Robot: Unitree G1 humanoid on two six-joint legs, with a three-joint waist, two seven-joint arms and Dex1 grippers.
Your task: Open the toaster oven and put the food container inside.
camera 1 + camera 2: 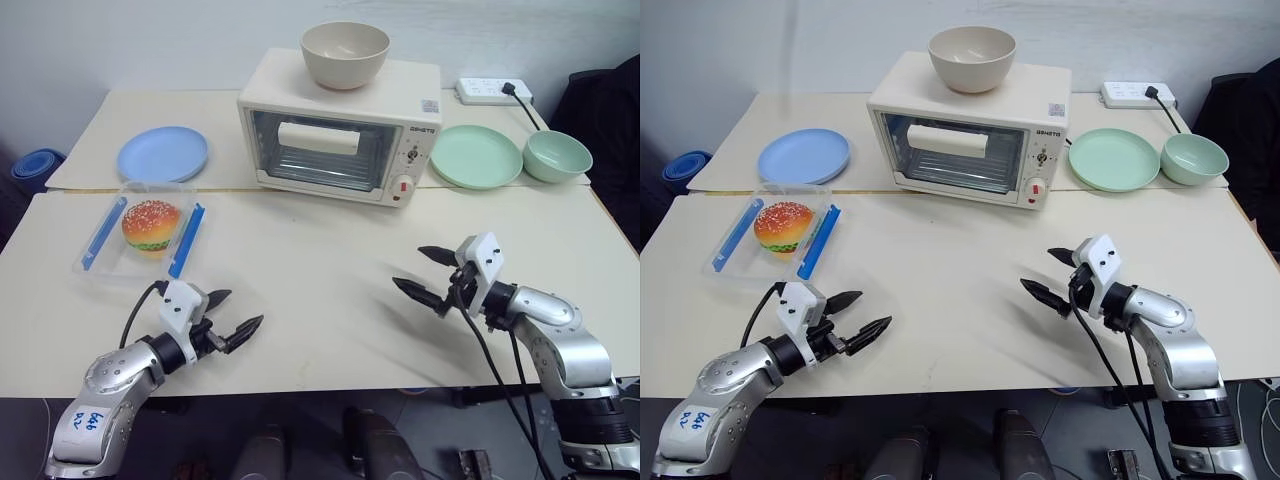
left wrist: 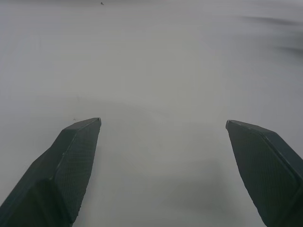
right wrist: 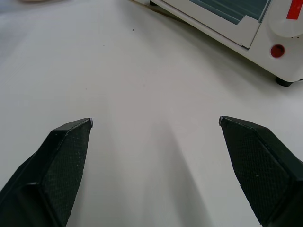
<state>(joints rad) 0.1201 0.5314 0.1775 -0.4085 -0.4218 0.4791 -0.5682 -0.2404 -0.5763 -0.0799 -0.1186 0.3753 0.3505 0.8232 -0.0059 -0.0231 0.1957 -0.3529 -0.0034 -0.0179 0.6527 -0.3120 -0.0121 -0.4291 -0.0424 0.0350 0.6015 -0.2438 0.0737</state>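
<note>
Both arms over the near table [image 1: 330,300], nothing held. Left gripper [image 1: 225,318] has its fingers spread wide, empty, hovering well above bare tabletop. Right gripper [image 1: 427,274] is likewise spread apart and empty, tips aimed toward the left gripper, w/ the two well apart.

Food container [image 1: 143,232] sits ahead of the left gripper, slightly to its outer side, near but not touching: clear shallow box, blue clips along both long sides, toy hamburger [image 1: 151,225] inside. Lid can't be judged.

Toaster oven [image 1: 340,135] stands ahead of the right gripper & toward its inner side, well apart, door shut, cream bar handle [image 1: 318,138] across the glass. Small dark brand lettering on the control panel's top corner, too small to read for sure. Red knob low on that panel, red stripe in the right wrist view [image 3: 295,8].

Beige bowl [image 1: 345,54] on top of the oven. Blue plate [image 1: 162,153] beyond the container. Green plate [image 1: 476,155] & green bowl [image 1: 558,156] beyond the right gripper; white power strip [image 1: 492,92] behind them. A label w/ handwritten blue marks on the left forearm, not legible.
</note>
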